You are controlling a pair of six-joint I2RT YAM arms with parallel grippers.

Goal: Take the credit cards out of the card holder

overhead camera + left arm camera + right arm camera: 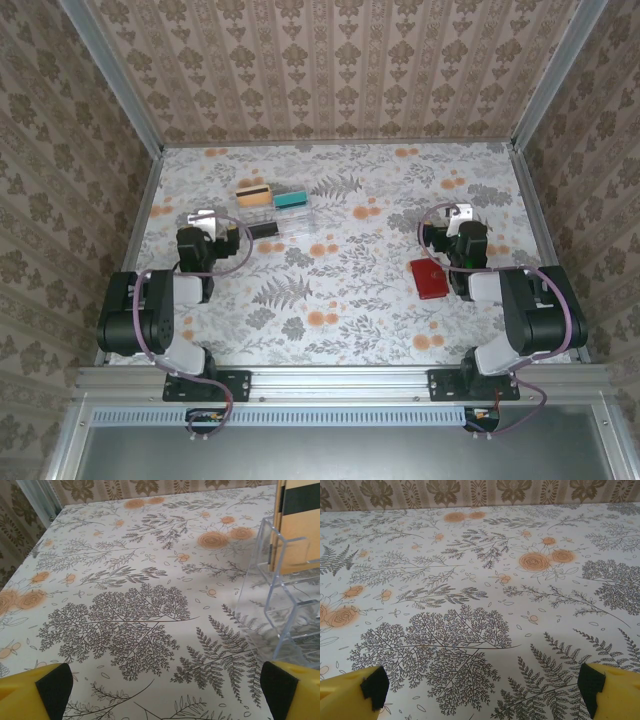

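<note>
Nearest the arm bases, we see the card holder (432, 279) lying flat and closed on the table (340, 290), touching nothing that grips. Just beyond it and slightly right, the right gripper (480, 692) hangs with its jaws spread wide and nothing between them. Well left of the holder, the left gripper (160, 690) is spread just as wide, also unladen. Farther off, left of the holder, the clear tray (290, 220) carries the black card (264, 230), the tan card (254, 194) and the teal card (291, 200).

We judge the job essentially done, though whether any card remains inside the holder we cannot tell.

The top camera gives us holder and cards together. The left wrist camera adds the tray's stepped clear walls, with the tan card propped upright.
</note>
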